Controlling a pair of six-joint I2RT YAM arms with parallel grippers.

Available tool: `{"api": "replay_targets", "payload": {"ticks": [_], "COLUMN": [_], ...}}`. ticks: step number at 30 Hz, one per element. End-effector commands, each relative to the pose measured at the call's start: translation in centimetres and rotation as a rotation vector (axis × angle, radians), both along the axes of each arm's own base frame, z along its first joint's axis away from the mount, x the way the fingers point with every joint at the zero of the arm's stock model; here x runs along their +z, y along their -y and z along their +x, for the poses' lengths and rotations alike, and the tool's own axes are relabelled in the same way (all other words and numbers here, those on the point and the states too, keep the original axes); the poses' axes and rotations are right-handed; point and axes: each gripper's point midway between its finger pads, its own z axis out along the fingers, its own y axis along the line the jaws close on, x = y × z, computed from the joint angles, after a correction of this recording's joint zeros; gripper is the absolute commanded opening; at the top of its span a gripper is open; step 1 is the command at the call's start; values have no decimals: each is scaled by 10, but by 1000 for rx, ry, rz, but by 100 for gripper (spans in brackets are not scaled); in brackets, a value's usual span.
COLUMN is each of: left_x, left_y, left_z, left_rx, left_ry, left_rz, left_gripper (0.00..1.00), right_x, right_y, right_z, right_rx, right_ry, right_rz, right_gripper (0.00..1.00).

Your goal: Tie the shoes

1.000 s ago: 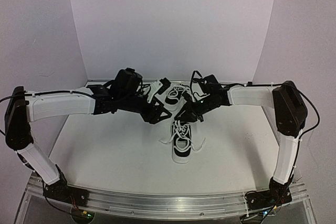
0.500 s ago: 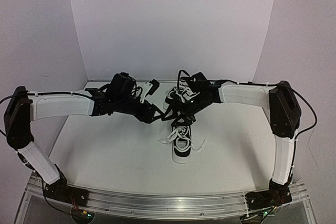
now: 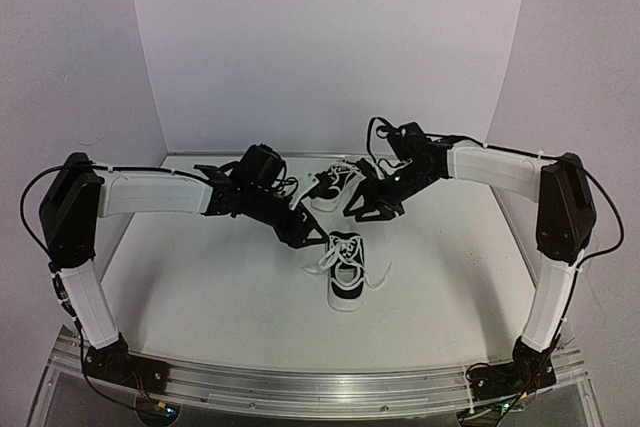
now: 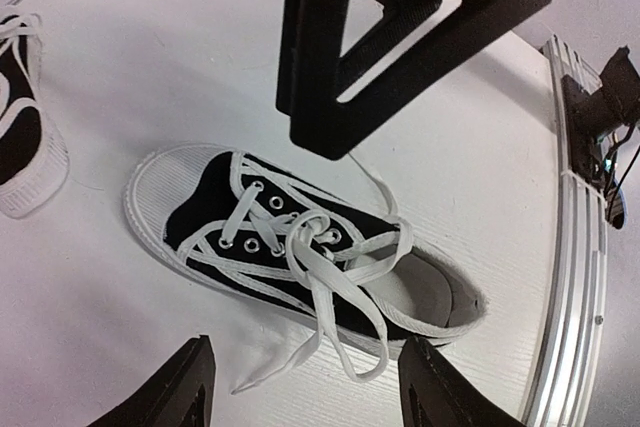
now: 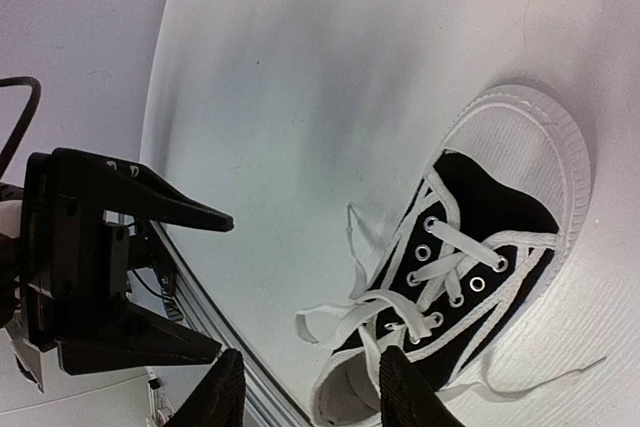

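Centrally, black sneaker, white toe cap, loosely looped white laces.

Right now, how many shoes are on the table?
2: the near shoe lies centre; the far shoe sits just behind it, partly hidden. No others visible.

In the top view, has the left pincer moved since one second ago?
Yes. The left pincer has shifted rightward and slightly down the image, ending closer to the near shoe, which lies where it was.
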Motion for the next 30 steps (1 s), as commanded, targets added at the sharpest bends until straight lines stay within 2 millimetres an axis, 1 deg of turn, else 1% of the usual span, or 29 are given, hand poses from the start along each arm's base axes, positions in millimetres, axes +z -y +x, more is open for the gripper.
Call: {"api": "replay_targets", "payload": {"ticks": [1,5,8,13,16,18,21,26,30], "left_x": [-6,-18,-25,-32,-36,-38,-43,-50,-52], "left_y": [12,16,19,21,22,22,21,17,14], "left_z": [-6,-6,-8,-10,-10,-8,-4,6,11], "left_rx": [-69,-58,-63,-69,-70,-68,-52,-20,-12], "left_ry": [-14,-65,-102,-132,-139,-142,-144,-139,-132], "left_rz": [9,4,5,5,11,18,40,82,102], "left_gripper": [65,66,66,67,65,62,55,42,37], "right_x": [-26,-36,-43,-57,-59,-60,-61,-62,-61], "right_y": [-3,-7,-8,-9,-10,-10,-9,-6,-6], "right_z": [-5,-3,-2,0,1,1,-1,-7,-9], "right_rx": [78,107,119,138,146,151,158,172,181], "right_ry": [7,2,-1,-14,-12,-14,-17,-28,-30], "right_rz": [-59,-59,-67,-89,-90,-91,-97,-99,-92], "right_gripper": [38,35,34,32,28,25,21,20,20]}}
